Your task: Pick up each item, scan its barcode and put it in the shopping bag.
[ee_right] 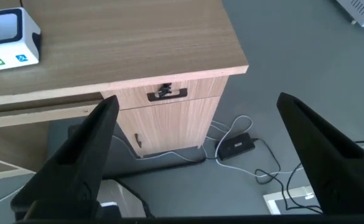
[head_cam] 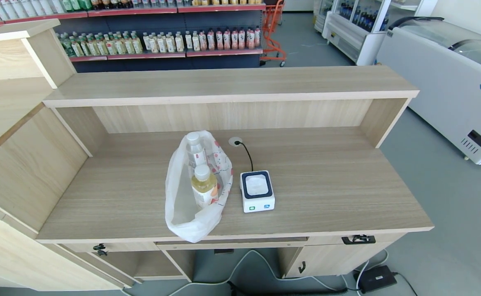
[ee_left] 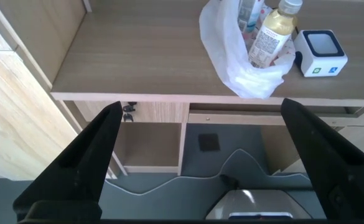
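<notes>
A white plastic shopping bag (head_cam: pixel 182 205) lies open on the wooden counter (head_cam: pixel 326 181), left of centre. Inside it stand a yellow drink bottle (head_cam: pixel 204 186) and a clear water bottle (head_cam: pixel 195 149) behind it. The bag (ee_left: pixel 241 68) and the yellow bottle (ee_left: pixel 274 34) also show in the left wrist view. A white barcode scanner (head_cam: pixel 256 190) with a dark-rimmed window sits just right of the bag, also seen as the scanner (ee_left: pixel 320 52) and the scanner (ee_right: pixel 7 38). My left gripper (ee_left: pixel 200 158) is open, held back from and above the counter's front edge. My right gripper (ee_right: pixel 200 155) is open too, off the counter's front right.
The counter has a raised back shelf (head_cam: pixel 232 84) and side walls. A black cable (head_cam: pixel 246 154) runs from the scanner to a grommet. Drawers and a cupboard with black handles (head_cam: pixel 358 239) sit under the front edge. Cables and a power brick (head_cam: pixel 375 278) lie on the floor.
</notes>
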Tool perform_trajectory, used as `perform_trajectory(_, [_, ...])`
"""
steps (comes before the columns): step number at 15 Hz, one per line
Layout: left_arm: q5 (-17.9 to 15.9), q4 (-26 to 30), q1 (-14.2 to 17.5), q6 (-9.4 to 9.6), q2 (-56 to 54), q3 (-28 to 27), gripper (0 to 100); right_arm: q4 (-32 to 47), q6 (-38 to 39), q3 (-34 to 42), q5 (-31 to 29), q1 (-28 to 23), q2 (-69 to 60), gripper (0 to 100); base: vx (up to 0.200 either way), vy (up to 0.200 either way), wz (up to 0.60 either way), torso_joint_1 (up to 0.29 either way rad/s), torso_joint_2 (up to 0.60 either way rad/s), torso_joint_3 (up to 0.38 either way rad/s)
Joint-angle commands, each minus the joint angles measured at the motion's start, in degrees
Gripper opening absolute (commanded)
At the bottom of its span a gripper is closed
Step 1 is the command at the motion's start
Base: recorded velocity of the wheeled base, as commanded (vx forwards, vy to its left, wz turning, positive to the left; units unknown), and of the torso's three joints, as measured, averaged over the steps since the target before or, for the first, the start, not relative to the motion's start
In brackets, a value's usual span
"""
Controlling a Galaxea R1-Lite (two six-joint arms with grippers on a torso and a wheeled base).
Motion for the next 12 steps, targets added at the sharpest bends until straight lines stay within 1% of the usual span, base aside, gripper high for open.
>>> perform_trajectory(1, [0.0, 0.0, 0.0, -0.02, -0.02, 0.0, 100, 2.0, 0.76, 0.0, -4.99, 7.73, -3.06, 100, 0.0, 0.0, 0.0, 0.0, 0.0, 0.0])
perform_trajectory(4, [0.0, 0.0, 0.0, -0.02, -0.02, 0.0, 100, 2.44, 3.04, 0.0, -6.66, 8.17, -2.89, 100, 0.0, 0.0, 0.0, 0.0, 0.0, 0.0])
perform_trajectory(5, [0.0, 0.0, 0.0, -0.02, -0.02, 0.0, 100, 2.88, 3.75, 0.0, -6.84, 9.75, -3.06, 100, 0.0, 0.0, 0.0, 0.0, 0.0, 0.0])
perform_trajectory(6, [0.0, 0.0, 0.0, -0.02, -0.02, 0.0, 100, 3.76, 4.01, 0.0, -6.75, 12.92, -4.65, 100, 0.0, 0.0, 0.0, 0.0, 0.0, 0.0])
perform_trajectory(8, [0.0, 0.0, 0.0, -0.02, -0.02, 0.0, 100, 4.64, 4.1, 0.0, -6.31, 13.09, -8.34, 100, 0.0, 0.0, 0.0, 0.0, 0.0, 0.0])
perform_trajectory(12, [0.0, 0.0, 0.0, -0.02, -0.02, 0.0, 100, 4.64, 4.71, 0.0, -6.57, 13.09, -8.34, 100, 0.0, 0.0, 0.0, 0.0, 0.0, 0.0])
